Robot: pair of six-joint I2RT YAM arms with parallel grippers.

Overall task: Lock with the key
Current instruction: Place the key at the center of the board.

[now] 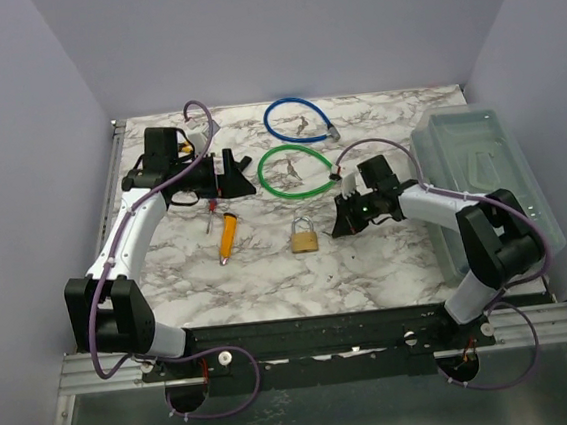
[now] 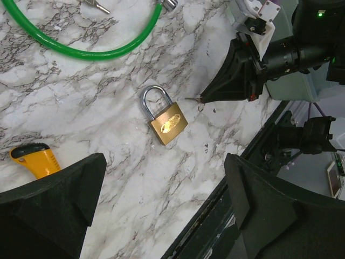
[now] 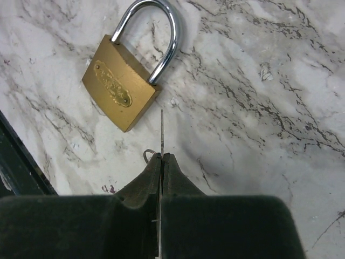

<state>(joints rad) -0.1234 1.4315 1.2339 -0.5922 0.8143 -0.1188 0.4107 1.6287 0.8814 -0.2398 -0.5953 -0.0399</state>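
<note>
while the key [image 3: 161, 129] sits pinched edge-on in the right gripper [image 3: 161, 157], jaws pressed together on its head with only the thin blade and a bit of ring showing, we enter the step in hand as: bring key to keyway.

item, padlock [image 3: 121, 86]: brass, flat on the marble table [image 3: 259, 108], both shackle legs seemingly seated. it lies apart from the key tip, at about 11 o'clock of it in the right wrist view. the shackle points to 1 o'clock there, so we judge the keyway to sit on the base, at 7 o'clock; the hole itself is hidden.

item, left gripper [image 1: 235, 174]: wide open, holding nothing, at 10 o'clock of the padlock in the top view.

handling note: we would swing the blade round to the base end and level it. the lock will likely slide when pushed, so the left gripper should brace the body first.

nearby: green cable lock [image 2: 97, 54], yellow-handled tool [image 1: 228, 236].
</note>
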